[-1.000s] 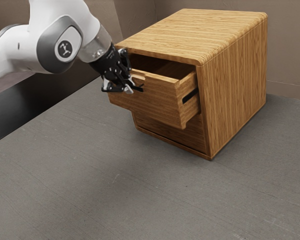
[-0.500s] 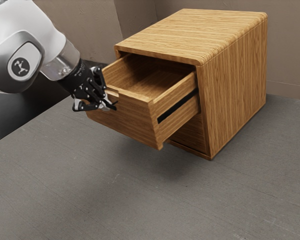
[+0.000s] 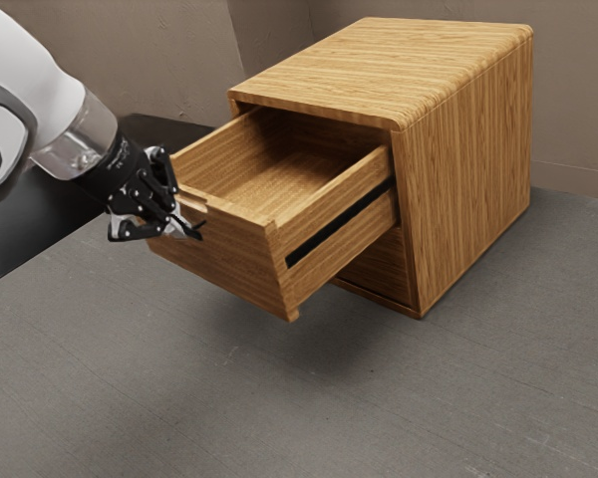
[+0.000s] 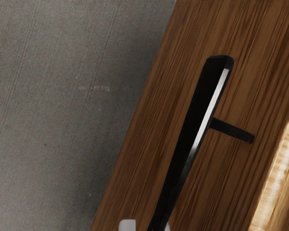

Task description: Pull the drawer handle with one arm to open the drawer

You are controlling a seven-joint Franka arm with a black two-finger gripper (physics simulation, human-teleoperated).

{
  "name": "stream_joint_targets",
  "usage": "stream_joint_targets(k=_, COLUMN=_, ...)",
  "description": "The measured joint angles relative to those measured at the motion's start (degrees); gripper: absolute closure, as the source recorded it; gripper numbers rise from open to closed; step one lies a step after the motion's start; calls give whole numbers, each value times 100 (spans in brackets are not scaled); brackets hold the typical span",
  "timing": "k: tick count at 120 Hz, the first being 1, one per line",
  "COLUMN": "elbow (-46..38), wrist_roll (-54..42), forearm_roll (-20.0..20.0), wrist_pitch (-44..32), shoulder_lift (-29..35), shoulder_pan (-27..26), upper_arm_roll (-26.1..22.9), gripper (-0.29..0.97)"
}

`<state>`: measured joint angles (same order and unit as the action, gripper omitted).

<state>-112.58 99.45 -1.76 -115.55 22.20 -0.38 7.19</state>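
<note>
Floor [image 3: 279,408]: grey and rough, spreading out below the gripper and under everything else
Cabinet [image 3: 458,149]: a wooden box standing beyond the gripper, on the far side of the drawer from it, toward the exterior view's right
Arm [image 3: 40,119]: white and grey, coming in behind the gripper from the exterior view's left, with the wrist aimed at the drawer front
Drawer [image 3: 229,254]: the upper one, standing well out of the cabinet toward the gripper; its front panel is right against the fingers, its hollow inside lies open just past them, and a dark slot runs along its side wall
Gripper [image 3: 174,227]: black, pressed up to the drawer front, fingers closed around the handle from two sides as far as I can read it from here
Drawer handle [image 4: 202,120]: a slim black bar standing off the wood on a short post, running down into the gripper's grasp in the wrist view; from the side it is tucked behind the fingers
Step in hand: the pull itself, and by my reckoning late in it, since most of the drawer's depth looks clear of the cabinet
Next move: I'd say a little more straight pull along the drawer's line, away from the cabinet, keeping the hand level so the bar does not slip or the drawer bind, then stopping before the runner ends and letting go
</note>
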Motion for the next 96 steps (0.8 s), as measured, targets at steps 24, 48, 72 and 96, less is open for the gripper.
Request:
stream_joint_targets(k=24, elbow=-224, wrist_roll=29, forearm_roll=5, wrist_pitch=-2, shoulder_lift=231, shoulder_pan=103, upper_arm_roll=-7, gripper=78)
stream_joint_targets(k=48, elbow=-365, wrist_roll=52, forearm_roll=-1, wrist_pitch=1, shoulder_lift=370, shoulder_pan=344, upper_arm_roll=-232, gripper=76)
stream_joint_targets(k=72, elbow=-407, wrist_roll=74, forearm_roll=0, wrist_pitch=-17, shoulder_lift=456, shoulder_pan=388, upper_arm_roll=-302, gripper=66)
stream_joint_targets(k=96, elbow=-439, wrist_roll=81, forearm_roll=10, wrist_pitch=-4, shoulder_lift=696, shoulder_pan=474, upper_arm_roll=-310, gripper=55)
